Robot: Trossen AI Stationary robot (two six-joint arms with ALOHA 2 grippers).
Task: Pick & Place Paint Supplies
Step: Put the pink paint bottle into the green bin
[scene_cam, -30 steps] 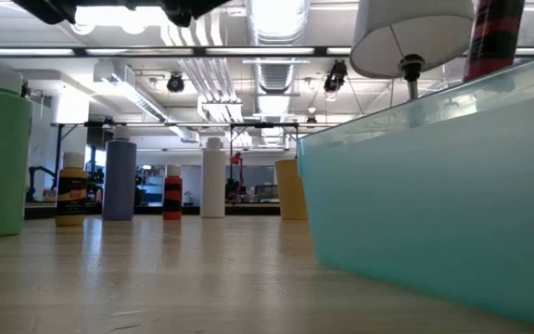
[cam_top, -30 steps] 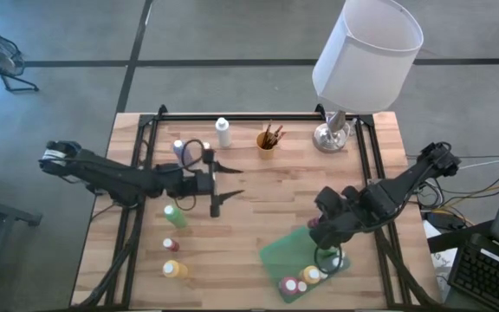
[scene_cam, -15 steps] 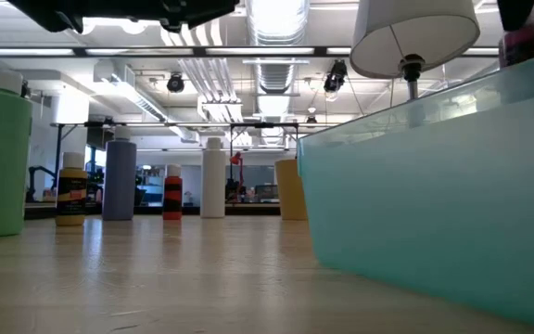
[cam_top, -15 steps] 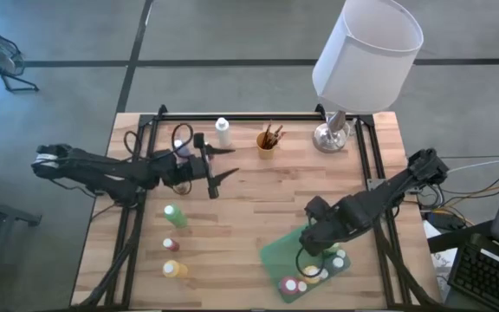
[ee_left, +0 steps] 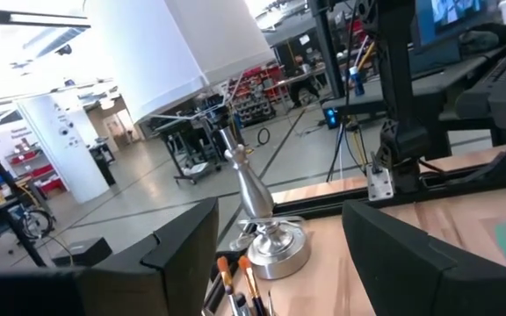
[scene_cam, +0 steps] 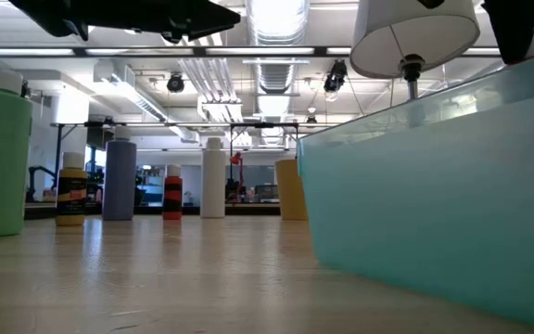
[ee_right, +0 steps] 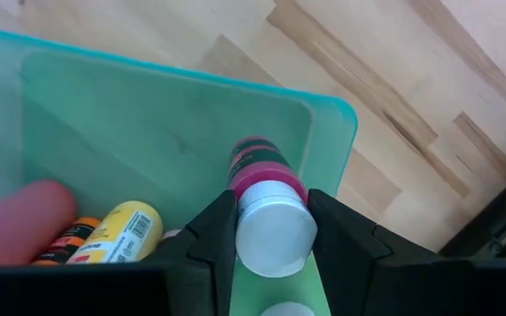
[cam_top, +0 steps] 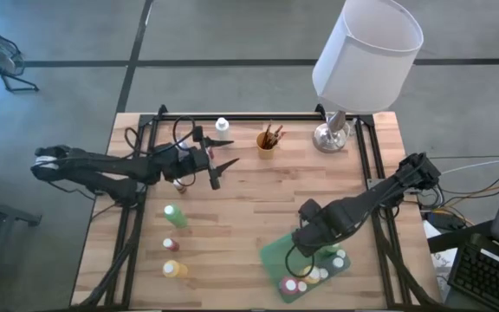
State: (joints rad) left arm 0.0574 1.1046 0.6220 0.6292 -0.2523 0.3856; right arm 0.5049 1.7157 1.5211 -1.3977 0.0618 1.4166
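Nearby, lamp (cam_top: 340, 130) beside brush cup (cam_top: 268, 139).

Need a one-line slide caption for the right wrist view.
Right gripper holding a white-capped pink paint bottle over the green bin, above a yellow bottle lying inside.

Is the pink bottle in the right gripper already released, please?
No: the right gripper is shut on the pink bottle, above the green bin.
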